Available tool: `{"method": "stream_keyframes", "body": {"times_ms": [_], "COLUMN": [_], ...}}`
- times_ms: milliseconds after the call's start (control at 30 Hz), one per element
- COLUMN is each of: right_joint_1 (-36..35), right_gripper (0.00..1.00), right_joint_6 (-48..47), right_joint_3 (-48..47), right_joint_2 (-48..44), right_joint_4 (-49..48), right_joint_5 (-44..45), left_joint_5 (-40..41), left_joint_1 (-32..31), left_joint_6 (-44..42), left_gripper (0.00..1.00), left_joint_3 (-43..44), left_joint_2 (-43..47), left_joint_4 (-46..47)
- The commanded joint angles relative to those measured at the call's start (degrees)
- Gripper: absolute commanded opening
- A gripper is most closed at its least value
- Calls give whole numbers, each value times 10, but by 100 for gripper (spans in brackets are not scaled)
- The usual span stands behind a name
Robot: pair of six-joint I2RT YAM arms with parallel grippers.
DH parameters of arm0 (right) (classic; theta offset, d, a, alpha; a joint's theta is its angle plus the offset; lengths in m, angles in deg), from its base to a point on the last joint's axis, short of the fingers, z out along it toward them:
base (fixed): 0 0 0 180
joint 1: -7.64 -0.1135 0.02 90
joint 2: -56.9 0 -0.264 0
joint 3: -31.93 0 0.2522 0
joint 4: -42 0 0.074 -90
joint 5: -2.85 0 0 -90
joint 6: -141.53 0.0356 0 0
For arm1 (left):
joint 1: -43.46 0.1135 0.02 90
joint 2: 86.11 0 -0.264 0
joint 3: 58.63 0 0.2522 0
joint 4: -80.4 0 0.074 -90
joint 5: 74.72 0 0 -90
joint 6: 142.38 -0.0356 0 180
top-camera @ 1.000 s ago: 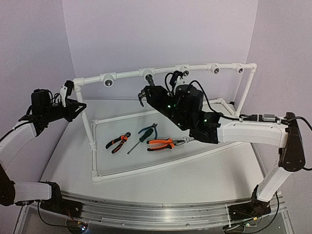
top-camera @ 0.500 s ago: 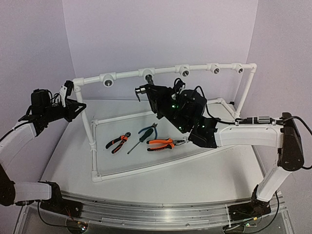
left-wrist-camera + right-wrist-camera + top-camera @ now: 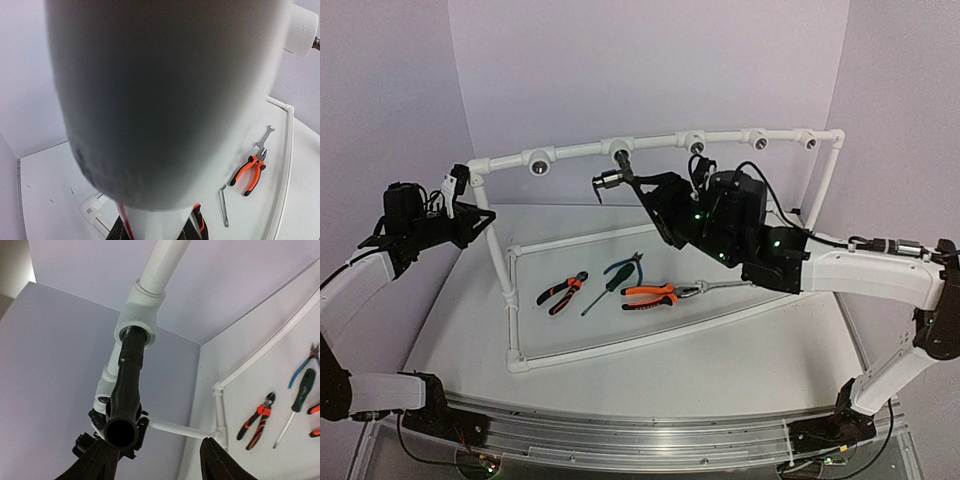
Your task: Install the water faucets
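Right wrist view, black faucet (image 3: 127, 385) in tee fitting (image 3: 138, 315) ahead of right gripper (image 3: 159, 460), jaws apart, left gripper (image 3: 157, 227) clamping pipe frame (image 3: 160, 100).

Blurred white pipe (image 3: 165, 100) hiding left gripper (image 3: 460, 195), right gripper (image 3: 157, 462) cropped at bottom edge

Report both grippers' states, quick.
Left gripper: closed on the white pipe frame.
Right gripper: open, not gripping the black faucet seated in the tee fitting.

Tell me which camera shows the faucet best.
Right wrist: the faucet is close up, plugged into a tee. Top view shows it small under the rail; left wrist is mostly blocked by pipe.
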Motion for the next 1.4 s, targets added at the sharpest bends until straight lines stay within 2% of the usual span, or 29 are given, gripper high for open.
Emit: {"method": "stream_keyframes", "body": {"times_ms": [0, 33, 133, 267, 333, 400, 433, 467, 567, 733, 1200, 1267, 1367], "right_joint_1": [-13, -19, -42, -97, -118, -126, -127, -128, -128, -122, -75, -68, -65], "right_gripper": [64, 65, 68, 73, 75, 76, 77, 77, 80, 78, 73, 69, 55], "right_joint_6": [-259, -312, -478, -789, -982, -1158, -1212, -1303, -1481, -1552, -1565, -1567, -1565], "right_joint_3": [-125, -162, -245, -347, -378, -378, -371, -349, -306, -344, -367, -382, -392], "right_joint_2": [-54, -53, -33, 38, 83, 114, 123, 127, 135, 170, 208, 218, 232], "right_joint_4": [320, 384, 486, 534, 531, 508, 473, 410, 267, 245, 241, 236, 226], "right_joint_5": [62, 86, 150, 250, 307, 343, 352, 349, 329, 325, 303, 292, 285], "left_joint_5": [30, 30, 30, 30, 31, 31, 32, 32, 33, 32, 32, 32, 34], "left_joint_1": [-4, -4, -4, -4, -4, -4, -4, -4, -4, -4, -4, -4, -4], "left_joint_6": [-9, -9, -10, -11, -11, -11, -12, -12, -11, -12, -12, -13, -13], "left_gripper": [0, 0, 0, 0, 0, 0, 0, 0, 0, 0, 0, 0, 0], "left_joint_3": [-9, -9, -7, -5, -5, -6, -6, -6, -5, -4, 1, 3, 3], "left_joint_2": [-21, -21, -21, -20, -19, -19, -18, -18, -18, -19, -26, -27, -26], "left_joint_4": [-109, -110, -111, -112, -112, -113, -113, -113, -114, -112, -110, -109, -108]}}
